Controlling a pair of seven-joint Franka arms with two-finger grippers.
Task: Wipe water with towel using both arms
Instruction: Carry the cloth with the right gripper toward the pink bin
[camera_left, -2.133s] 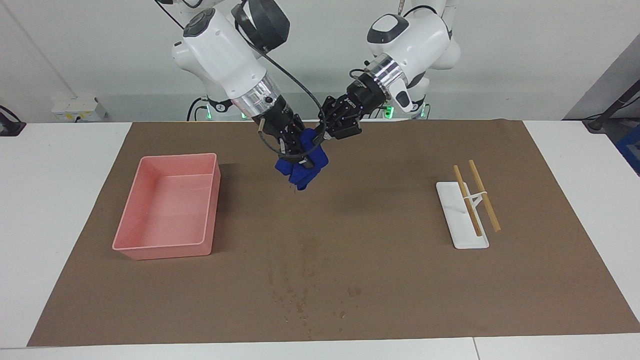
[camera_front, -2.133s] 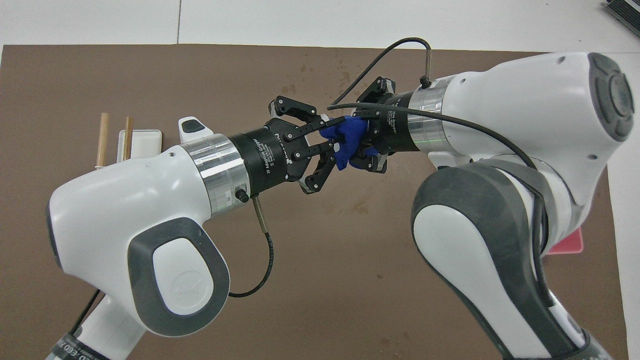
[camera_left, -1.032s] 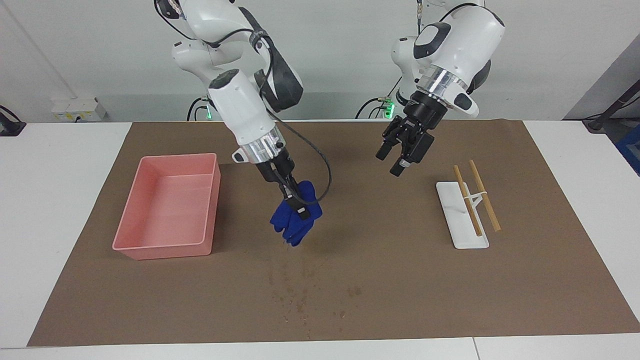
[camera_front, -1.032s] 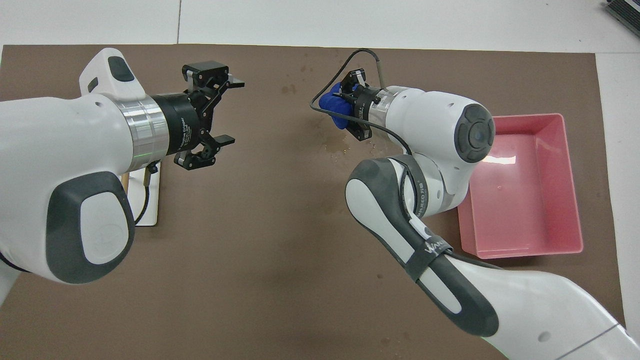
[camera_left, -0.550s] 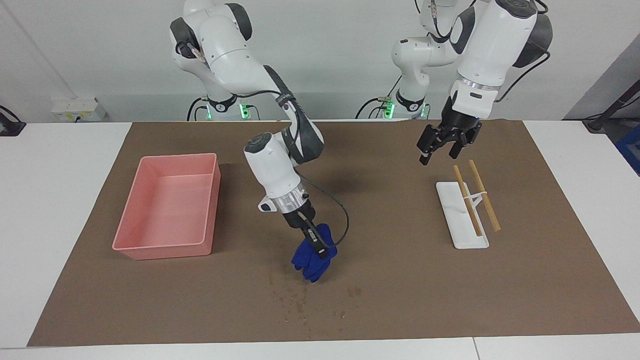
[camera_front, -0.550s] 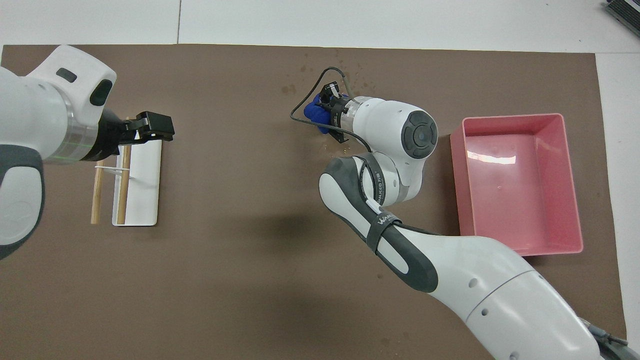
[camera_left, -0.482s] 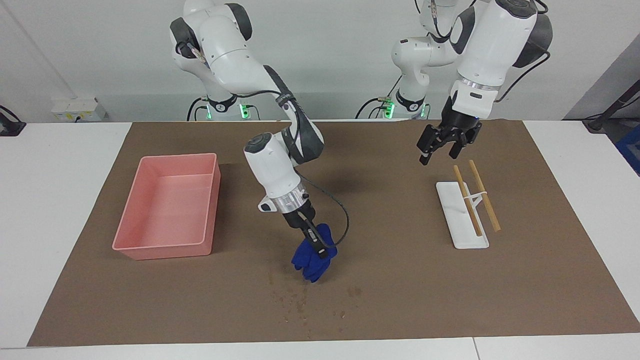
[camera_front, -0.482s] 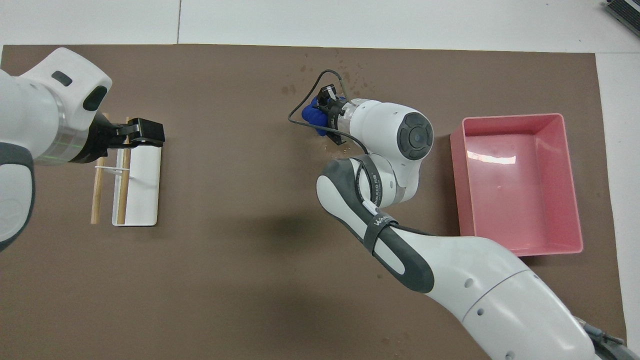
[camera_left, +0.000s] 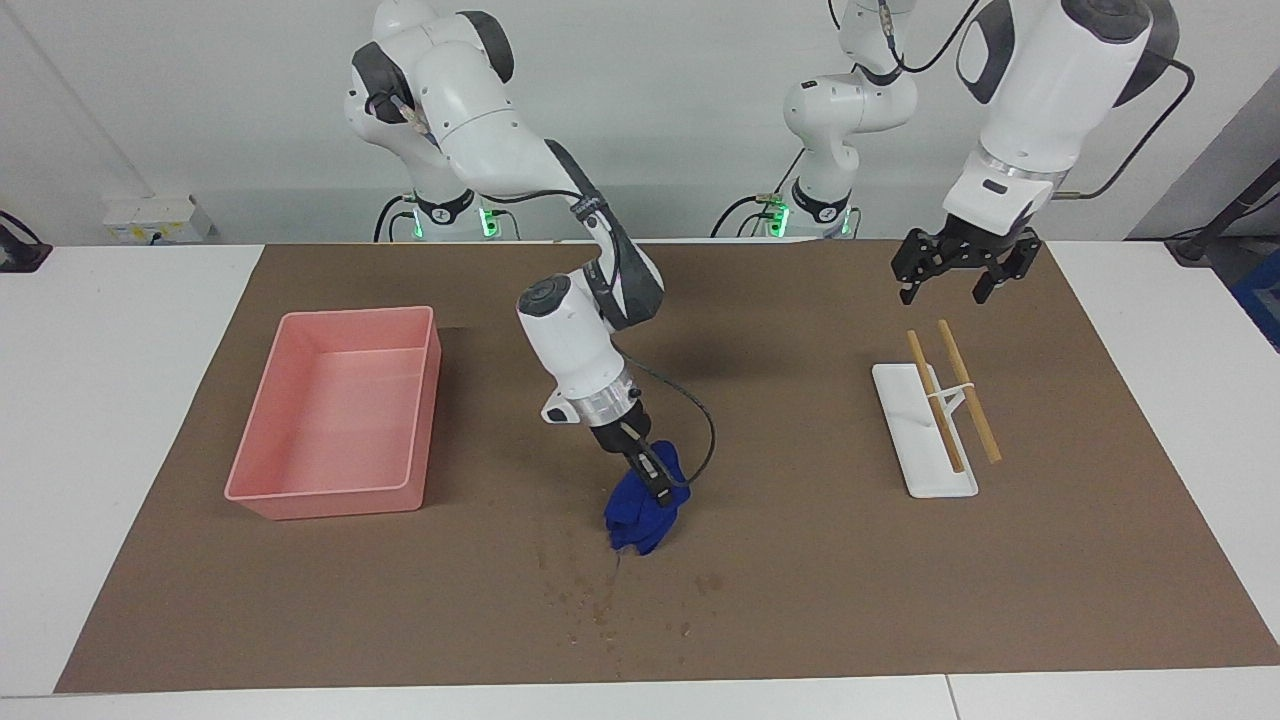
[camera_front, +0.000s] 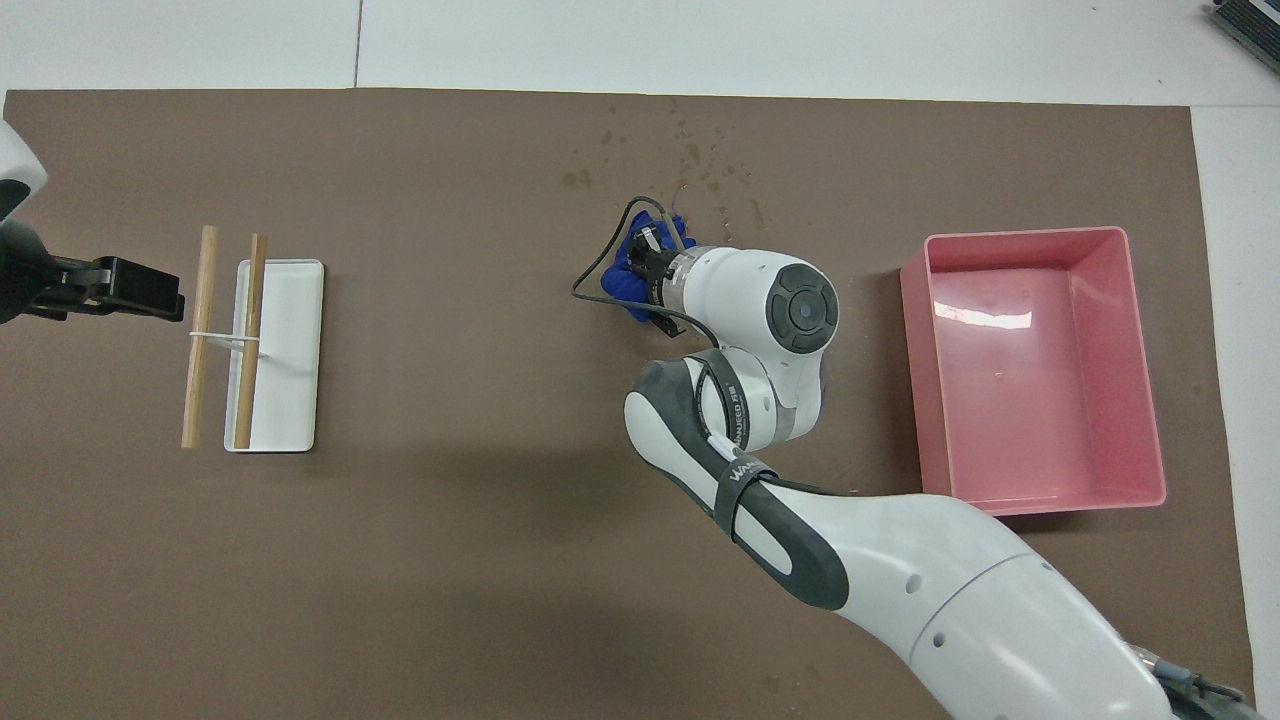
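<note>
The table (camera_left: 100, 400) is carrying a wide brown mat (camera_left: 800, 560) that is covering most of its top. The right arm (camera_left: 560, 330) is reaching out from its base over the middle of the mat, bending at the elbow and pointing its wrist steeply down. The left arm (camera_left: 1040, 90) is standing raised at its own end of the table.

A pink tray (camera_left: 262, 490) is sitting on the mat toward the right arm's end. Toward the left arm's end, a white stand (camera_left: 905, 420) is lying on the mat and carrying two wooden sticks (camera_left: 950, 385) side by side.

The right end effector (camera_left: 650, 478) is gripping the towel (camera_left: 628, 520) with its fingers pinched together on the cloth. The deep-blue towel is hanging bunched below it, with its lowest fold at or just above the mat, near the middle of the table; whether it is touching is hard to tell. The left end effector (camera_left: 958, 278) is hovering with its fingers spread wide and holding nothing, over the mat near the middle of the sticks.

The water (camera_left: 600, 605) is showing as small dark specks scattered on the mat, just farther from the robots than the towel.
</note>
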